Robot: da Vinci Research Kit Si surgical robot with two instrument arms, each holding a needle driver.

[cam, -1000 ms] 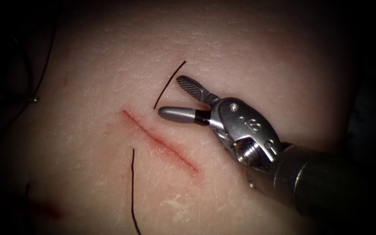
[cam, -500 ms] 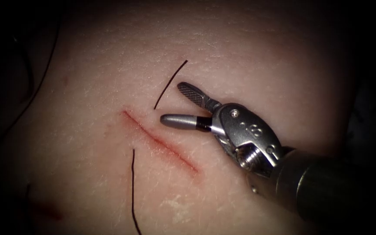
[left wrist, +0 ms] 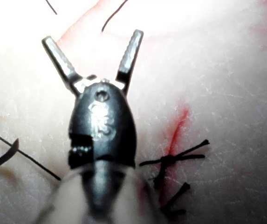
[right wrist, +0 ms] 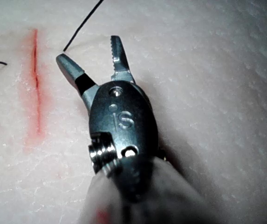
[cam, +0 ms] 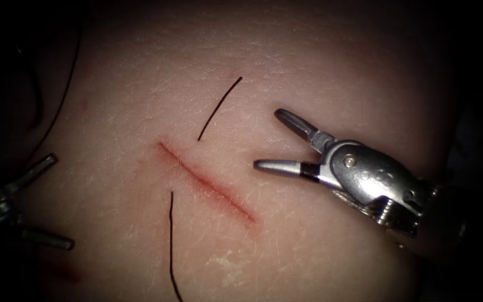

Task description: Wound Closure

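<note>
Both tools spread-fingered and holding nothing over the tissue [cam: 308,67].
Right tool [cam: 278,140] hangs right of the cut [cam: 205,182]; left tool [cam: 57,201] sits far left. Thread [cam: 219,109] pieces lie either side of the cut.

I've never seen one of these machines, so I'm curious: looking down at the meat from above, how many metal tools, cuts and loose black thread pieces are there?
Tools: 2, left and right, both open and holding nothing.
Cuts: 2.
Thread pieces beside the middle cut: 2, upper and lower.
Total: 6.
</note>
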